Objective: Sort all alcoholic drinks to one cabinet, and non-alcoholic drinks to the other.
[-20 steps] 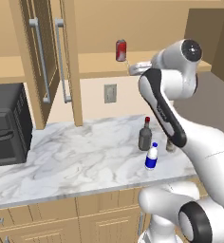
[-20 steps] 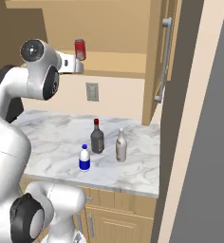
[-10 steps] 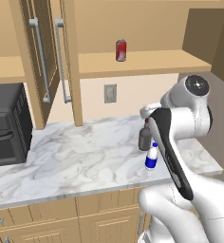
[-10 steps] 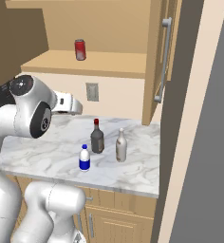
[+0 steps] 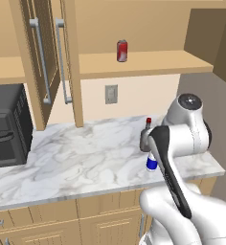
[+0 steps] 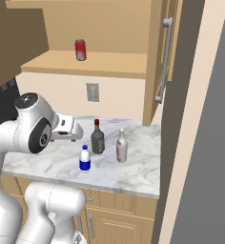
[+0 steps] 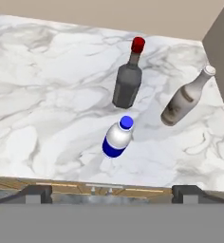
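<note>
- Gripper (image 7: pixel 112 192) is hanging above the counter's front edge, jaws spread as wide as they go and holding nothing; its two tips are showing at the hand view's bottom, so the camera is looking down on the three bottles.
- White bottle (image 7: pixel 117 138) is standing nearest the tips, at about 12 o'clock from them in the hand view. Probably it is being lined up as the next pick, since it is the closest and least crowded.
- Dark bottle (image 7: pixel 128 82) is standing just beyond it, also near 12 o'clock, and the pale bottle (image 7: pixel 185 98) is sitting off at 2 o'clock.
- All three are standing upright and apart on the marble counter (image 5: pixel 76 158), leaving room for the jaws to pass around one without knocking another.
- Can (image 5: pixel 122 50) is sitting on the open cabinet's shelf (image 5: pixel 148 63), at 12 o'clock above the counter in the left base view; one soft drink is thus already sorted.
- Cabinet door (image 6: pixel 163 57) is standing swung open at 1 o'clock in the right base view, keeping that shelf reachable, likely for the white bottle.
</note>
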{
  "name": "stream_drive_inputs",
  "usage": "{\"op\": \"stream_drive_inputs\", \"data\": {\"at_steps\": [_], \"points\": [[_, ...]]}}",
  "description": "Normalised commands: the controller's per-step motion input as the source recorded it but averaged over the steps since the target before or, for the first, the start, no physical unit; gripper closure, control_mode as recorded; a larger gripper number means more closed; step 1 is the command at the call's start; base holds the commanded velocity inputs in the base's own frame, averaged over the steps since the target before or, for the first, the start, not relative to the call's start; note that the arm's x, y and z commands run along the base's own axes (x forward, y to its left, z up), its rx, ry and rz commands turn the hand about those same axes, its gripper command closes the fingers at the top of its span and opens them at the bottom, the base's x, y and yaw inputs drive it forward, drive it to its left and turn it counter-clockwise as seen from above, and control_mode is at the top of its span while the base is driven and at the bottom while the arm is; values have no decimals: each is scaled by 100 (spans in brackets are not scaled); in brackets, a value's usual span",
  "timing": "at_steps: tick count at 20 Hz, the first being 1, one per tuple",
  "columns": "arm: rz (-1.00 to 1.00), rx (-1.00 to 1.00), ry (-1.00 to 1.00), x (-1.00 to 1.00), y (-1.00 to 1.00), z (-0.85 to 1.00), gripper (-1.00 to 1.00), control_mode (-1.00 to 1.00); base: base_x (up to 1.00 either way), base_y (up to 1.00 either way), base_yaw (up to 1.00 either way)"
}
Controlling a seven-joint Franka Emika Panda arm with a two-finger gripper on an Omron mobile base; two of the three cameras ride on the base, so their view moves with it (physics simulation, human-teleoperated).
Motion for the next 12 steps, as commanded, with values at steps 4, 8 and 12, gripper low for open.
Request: {"op": "stream_drive_inputs", "data": {"at_steps": [4,8,12], "points": [[-3,-1,17,-4,0,-62,-100,-100,0,0,0],[-3,0,14,-1,-6,-64,-100,-100,0,0,0],[-3,0,10,0,-13,-67,-100,-100,0,0,0]]}}
